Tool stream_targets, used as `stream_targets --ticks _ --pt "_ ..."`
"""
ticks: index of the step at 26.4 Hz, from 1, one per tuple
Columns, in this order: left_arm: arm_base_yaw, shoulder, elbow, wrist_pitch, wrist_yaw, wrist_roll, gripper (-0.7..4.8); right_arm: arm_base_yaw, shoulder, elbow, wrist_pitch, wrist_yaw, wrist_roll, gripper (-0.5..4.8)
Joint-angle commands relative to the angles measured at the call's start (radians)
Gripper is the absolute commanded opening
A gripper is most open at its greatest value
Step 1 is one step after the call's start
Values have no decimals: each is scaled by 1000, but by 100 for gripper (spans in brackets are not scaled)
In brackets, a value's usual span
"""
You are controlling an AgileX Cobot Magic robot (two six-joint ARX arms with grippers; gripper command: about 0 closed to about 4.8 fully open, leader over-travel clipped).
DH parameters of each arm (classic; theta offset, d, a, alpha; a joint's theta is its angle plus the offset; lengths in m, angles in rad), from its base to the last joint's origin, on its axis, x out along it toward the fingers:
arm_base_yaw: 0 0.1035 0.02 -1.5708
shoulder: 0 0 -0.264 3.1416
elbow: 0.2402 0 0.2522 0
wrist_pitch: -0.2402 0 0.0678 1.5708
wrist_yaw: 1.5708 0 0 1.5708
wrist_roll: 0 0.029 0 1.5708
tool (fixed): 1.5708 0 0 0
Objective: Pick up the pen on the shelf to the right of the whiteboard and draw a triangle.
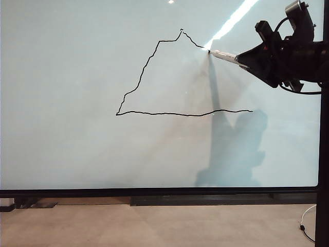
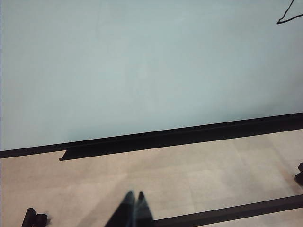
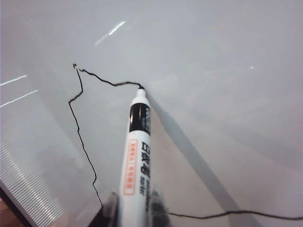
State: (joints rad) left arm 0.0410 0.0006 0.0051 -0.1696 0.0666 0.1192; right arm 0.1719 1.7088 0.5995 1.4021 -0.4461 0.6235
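- Right gripper [image 3: 135,215] pinches the pen [image 3: 136,156], whose tip touches the whiteboard [image 1: 61,154] just right of the triangle [image 1: 154,77] apex.
- Keep pressure light and steady (the line wobbles); run down-right to the base line's free end.
- Left gripper [image 2: 134,201], fingers pressed together, idles below the whiteboard.

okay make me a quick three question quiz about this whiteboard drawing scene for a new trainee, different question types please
1. True or false: the pen tip touches the whiteboard.
2. Which side of the triangle is unfinished? A) bottom B) left C) right
3. Fill in: the left gripper, low near the board's bottom frame, is ____.

Key:
1. True; the right gripper is shut on the pen, tip at the line's end.
2. C; the line stops partway down from the apex.
3. Shut, holding nothing.
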Motion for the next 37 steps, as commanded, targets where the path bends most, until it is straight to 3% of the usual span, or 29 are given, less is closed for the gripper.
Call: stream_targets --ticks 1,37 --pt "0 0 2 -8 1 1 -5 -5 6 -1 10 17 8 -5" --pt "0 0 2 -8 1 1 -5 -89 31 -96 14 -2 -26 -5"
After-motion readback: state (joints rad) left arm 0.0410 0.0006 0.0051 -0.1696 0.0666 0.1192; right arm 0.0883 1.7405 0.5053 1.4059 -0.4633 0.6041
